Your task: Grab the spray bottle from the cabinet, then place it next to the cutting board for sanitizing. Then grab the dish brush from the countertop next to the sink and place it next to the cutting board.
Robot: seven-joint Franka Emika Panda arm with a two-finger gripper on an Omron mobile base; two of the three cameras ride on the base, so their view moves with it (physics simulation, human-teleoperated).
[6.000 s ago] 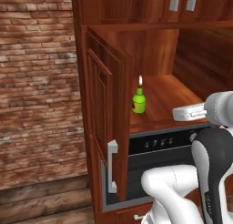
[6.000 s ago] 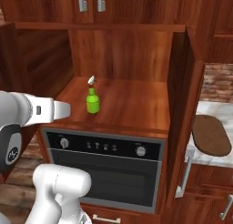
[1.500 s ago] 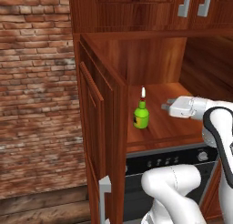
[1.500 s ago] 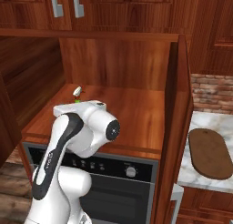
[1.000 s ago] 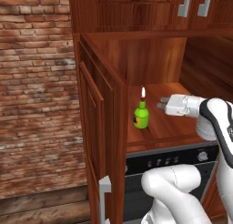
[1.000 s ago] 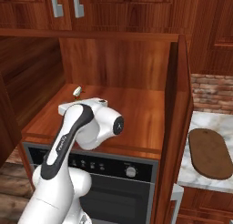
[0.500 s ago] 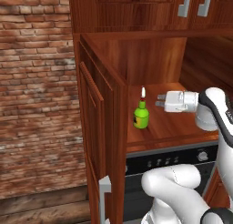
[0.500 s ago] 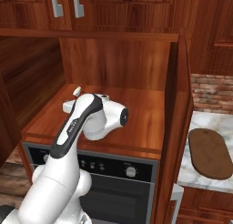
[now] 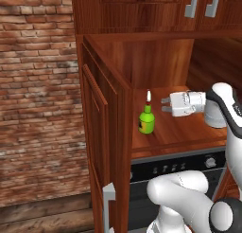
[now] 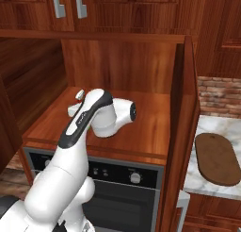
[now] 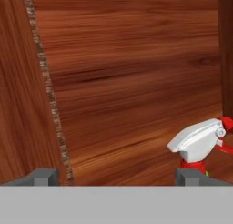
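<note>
Spread wide, with nothing between them, my jaws reach sideways into the open cabinet [image 9: 156, 61]. My gripper [image 9: 165, 105] floats above the wooden shelf [image 9: 189, 128], pointing at the spray bottle [image 9: 146, 120] and just beside its top, not touching it.

From the left base view the lime-green bottle stands upright near the shelf's front edge, close to the open panelled door [image 9: 101, 132]. Its nozzle sits about level with my fingertips [image 9: 165, 100].

Through my hand view the two dark tips rise at the bottom, far apart. The white trigger nozzle [image 11: 198, 139] with its red tip shows just above my right-hand tip, off to one side rather than centred between them. Behind it is the cabinet's wooden wall [image 11: 132, 73].

In the right base view my own arm covers most of the bottle; a bit of the nozzle [image 10: 80, 94] peeks out beside it. The oven control panel [image 10: 122, 172] sits under the shelf. Well off to the right, the dark cutting board [image 10: 217, 158] lies flat on the marble countertop [image 10: 197, 179].
</note>
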